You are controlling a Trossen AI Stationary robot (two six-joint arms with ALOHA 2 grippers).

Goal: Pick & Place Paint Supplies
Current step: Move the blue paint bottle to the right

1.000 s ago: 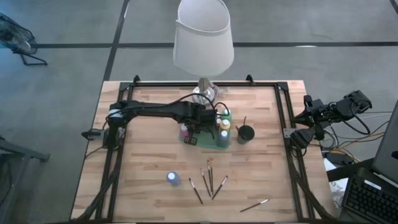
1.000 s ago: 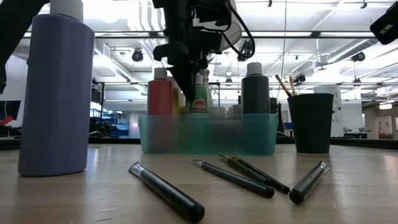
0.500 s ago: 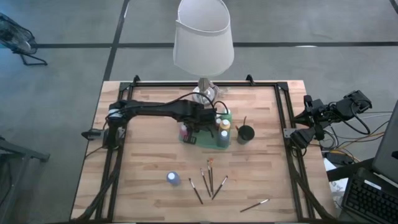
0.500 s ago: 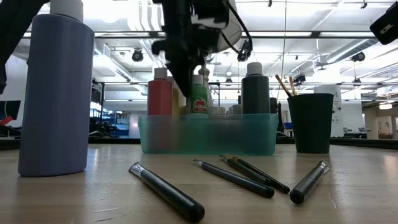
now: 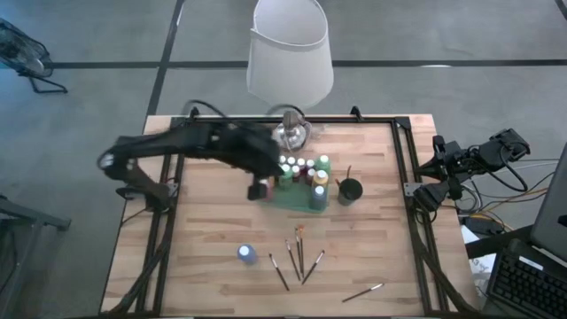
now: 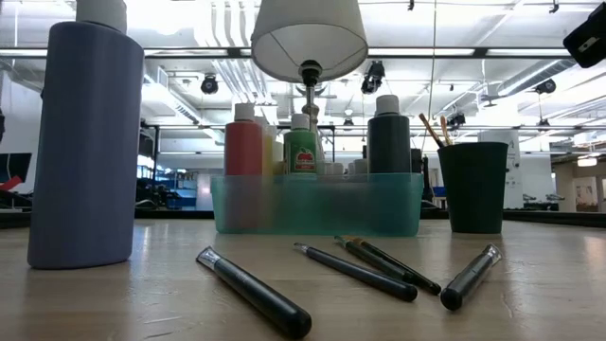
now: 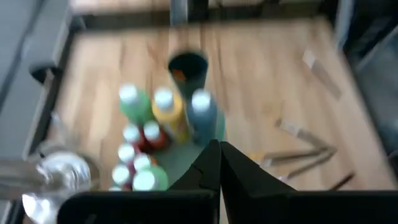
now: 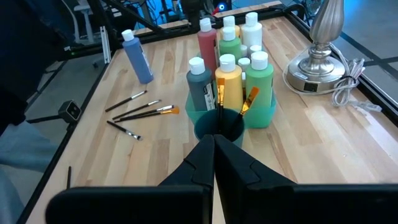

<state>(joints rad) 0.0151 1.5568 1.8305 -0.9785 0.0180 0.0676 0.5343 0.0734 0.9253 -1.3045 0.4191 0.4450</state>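
The left gripper (image 5: 258, 189) hangs over the table (image 5: 204, 257) near the middle of the high view, just to the left of the green bin (image 5: 299, 198). Its fingers (image 7: 209, 168) are pressed tight together and hold nothing. The bin sits just right of the gripper and is full of paint bottles with white caps. In the right wrist view you can see a red bottle (image 8: 207, 41), a dark teal bottle (image 8: 199, 84), a yellow bottle (image 8: 227, 84) and a green bottle (image 8: 259, 81) standing up in it. Just right of the bin is a black cup (image 5: 351, 190) with two brushes (image 8: 249, 99) standing in it. One blue bottle (image 5: 247, 254) stands alone in the lower middle of the high view, well apart from the gripper. In the low view it looks big at the left edge. Four paintbrushes (image 5: 299, 257) lie flat in a loose bunch to the right of the blue bottle, and one more paintbrush (image 5: 362, 291) lies alone farther to the lower right. A lamp (image 5: 290, 53) with a white shade stands at the top middle, behind the bin. The right gripper (image 5: 436, 170) waits over the right edge of the table, clenched tight and holding nothing.
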